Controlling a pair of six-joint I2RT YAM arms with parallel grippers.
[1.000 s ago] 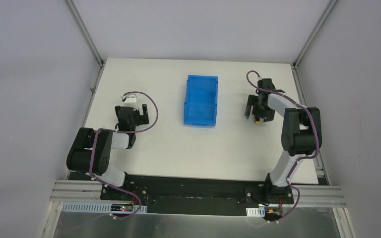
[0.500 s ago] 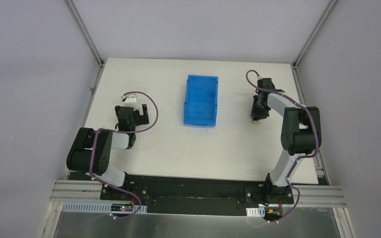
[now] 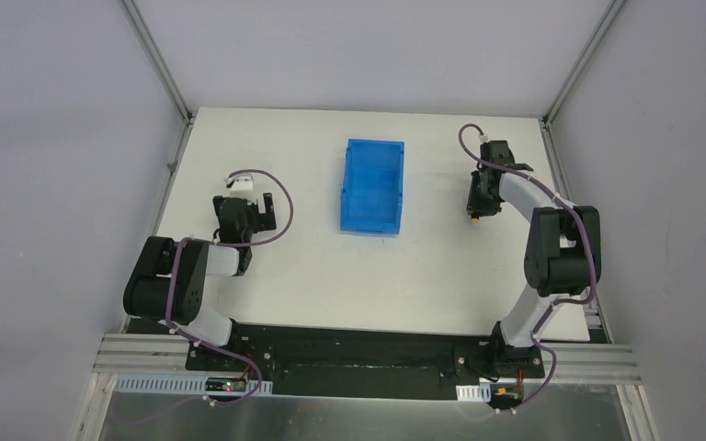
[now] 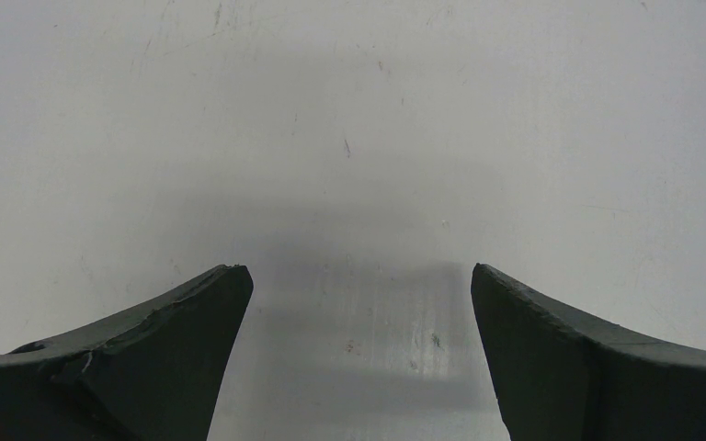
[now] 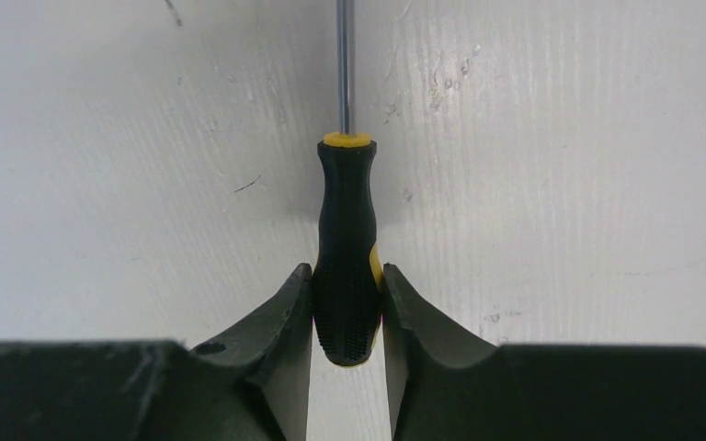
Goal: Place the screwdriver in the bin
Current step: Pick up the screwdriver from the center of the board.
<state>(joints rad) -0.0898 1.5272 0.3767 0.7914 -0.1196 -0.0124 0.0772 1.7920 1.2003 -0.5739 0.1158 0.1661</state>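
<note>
Count: 1 screwdriver (image 5: 346,239), 1 bin (image 3: 372,186), 2 arms, 2 hands.

Right hand (image 5: 347,276): fingers pinched onto the screwdriver's black handle near the butt end, one finger on each side and no gap showing. In the right wrist view the handle stands vertical at frame centre. There's a yellow collar where the handle meets the shaft, and the thin metal shaft runs straight up out of the top edge. A bit of yellow also shows at the butt, low between the fingers. Can't tell whether the tool is lifted or resting on the surface (image 3: 285,276).

In the top view that hand and the screwdriver sit right of centre, level with the bin and well apart from it on its right.

The blue bin is at upper centre of the top view, long axis running away from the arm bases, nothing inside.

Left hand (image 4: 358,271): fingers wide apart, holding nothing, only bare white surface between them. It's left of centre in the top view, well apart from the bin.
</note>
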